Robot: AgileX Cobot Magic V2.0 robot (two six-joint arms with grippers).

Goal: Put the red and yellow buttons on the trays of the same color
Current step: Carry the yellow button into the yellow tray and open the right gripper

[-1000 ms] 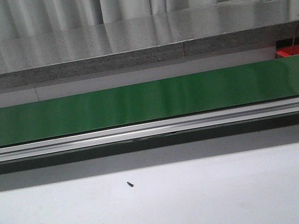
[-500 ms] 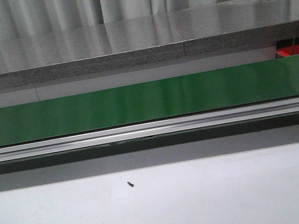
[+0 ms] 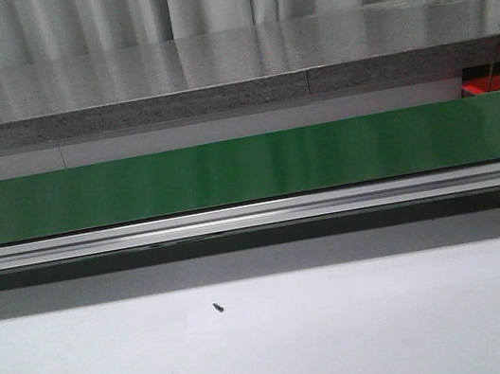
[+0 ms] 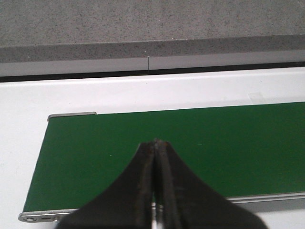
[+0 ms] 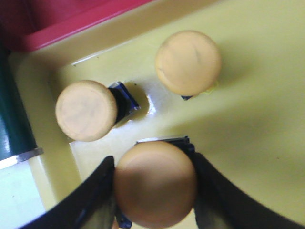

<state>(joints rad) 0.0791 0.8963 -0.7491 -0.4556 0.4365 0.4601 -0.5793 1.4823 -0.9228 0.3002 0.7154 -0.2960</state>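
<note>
In the right wrist view my right gripper (image 5: 153,164) is shut on a yellow button (image 5: 155,183), its black fingers pressed against both sides of the round cap. It hangs over the yellow tray (image 5: 257,109), where two other yellow buttons (image 5: 86,110) (image 5: 188,62) sit on blue bases. A corner of the red tray (image 5: 62,24) borders the yellow one. No red button shows there. My left gripper (image 4: 155,141) is shut and empty above the green belt (image 4: 214,148). Neither gripper appears in the front view.
The green conveyor belt (image 3: 228,171) runs across the front view on an aluminium rail (image 3: 236,218), with a grey counter (image 3: 211,69) behind. A red shape (image 3: 478,86) peeks out at the far right. A small dark screw (image 3: 218,306) lies on the white table.
</note>
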